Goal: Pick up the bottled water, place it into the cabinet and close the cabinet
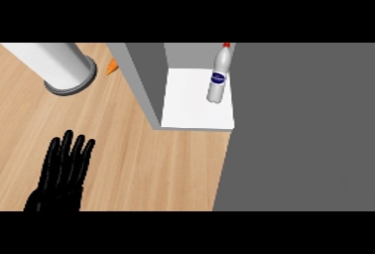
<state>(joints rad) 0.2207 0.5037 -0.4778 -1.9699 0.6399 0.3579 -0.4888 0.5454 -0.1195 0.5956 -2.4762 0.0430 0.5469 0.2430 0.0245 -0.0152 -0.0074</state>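
The bottled water already stood upright inside the cabinet, on its white shelf floor, well beyond and to the right of the left hand's fingers. So the placing step looked done, and what remained, by the look of it, was closing the cabinet.

The left hand rested low on the wooden counter, its fingers straight and slightly spread, pointing away from the robot and holding nothing. The right hand did not show at all. A large flat grey panel filled the right part of the view, beyond the white shelf; it was probably the open cabinet door seen close to the head, though that could not be told for certain.

If the panel was the door, the next move would call for a hand to get behind its free edge and swing it toward the opening. The bottle sat toward the right side of the shelf, near the panel, so the swing would need to clear it.

Ahead of the fingertips stood a tall grey cylinder on the counter; whether it held anything could not be seen. A small orange thing peeked out between the cylinder and the cabinet's side wall.
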